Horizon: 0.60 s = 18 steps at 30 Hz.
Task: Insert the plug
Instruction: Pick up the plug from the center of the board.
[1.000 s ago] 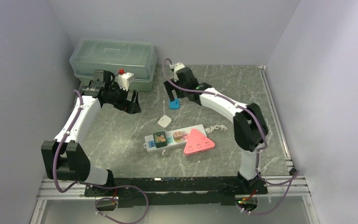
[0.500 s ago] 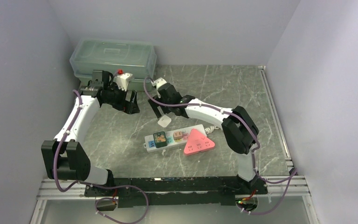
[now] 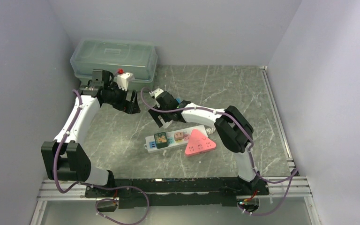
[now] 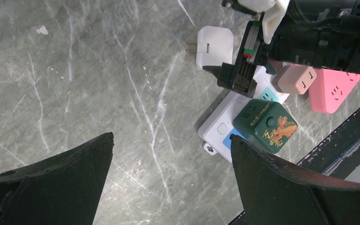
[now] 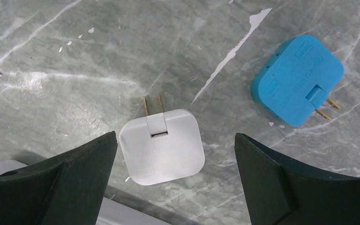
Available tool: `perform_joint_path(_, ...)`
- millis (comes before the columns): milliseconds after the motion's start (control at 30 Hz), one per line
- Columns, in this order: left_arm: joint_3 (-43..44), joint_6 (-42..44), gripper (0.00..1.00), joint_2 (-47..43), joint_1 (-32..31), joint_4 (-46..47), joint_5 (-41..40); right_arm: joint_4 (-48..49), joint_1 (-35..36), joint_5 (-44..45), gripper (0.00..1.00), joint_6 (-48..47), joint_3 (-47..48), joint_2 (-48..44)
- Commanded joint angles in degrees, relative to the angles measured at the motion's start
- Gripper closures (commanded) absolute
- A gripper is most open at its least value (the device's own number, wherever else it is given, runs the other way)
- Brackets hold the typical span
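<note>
While the right claw (image 3: 161,117) hangs spread over the white plug (image 5: 164,150), the pick-up is in hand.
The plug lies flat on the counter (image 5: 75,47) directly under the claw, between its parted fingers (image 5: 51,187), untouched; next it likely needs to descend, close, then carry to the power strip (image 4: 220,127). Against 1 second back, the claw is off the blue plug (image 5: 296,86) and now to its left.

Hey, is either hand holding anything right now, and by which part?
Nothing is held. The right hand hangs open over the white plug; the left hand is open and empty.
</note>
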Motion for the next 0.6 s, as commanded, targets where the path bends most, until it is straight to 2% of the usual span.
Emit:
perform_joint_path(0, 2.94, -0.22, 0.00, -1.76, 0.28, 0.26, 0.99, -0.57, 0.53, -1.25, 0.01, -1.52, -0.19, 0.70)
perform_joint_path(433, 3.39, -0.32, 0.00, -1.93, 0.28, 0.64, 0.87, -0.71, 0.53, -0.95, 0.15, -0.95, 0.43, 4.09)
perform_joint_path(500, 3.38, -0.31, 0.00, -1.93, 0.27, 0.58, 0.90, -0.47, 0.53, -1.02, 0.22, -1.06, 0.79, 4.38)
perform_joint_path(567, 3.23, -0.24, 0.00, -1.93, 0.28, 0.48, 0.82, -0.82, 0.53, -1.10, 0.36, -0.95, 1.44, 4.58)
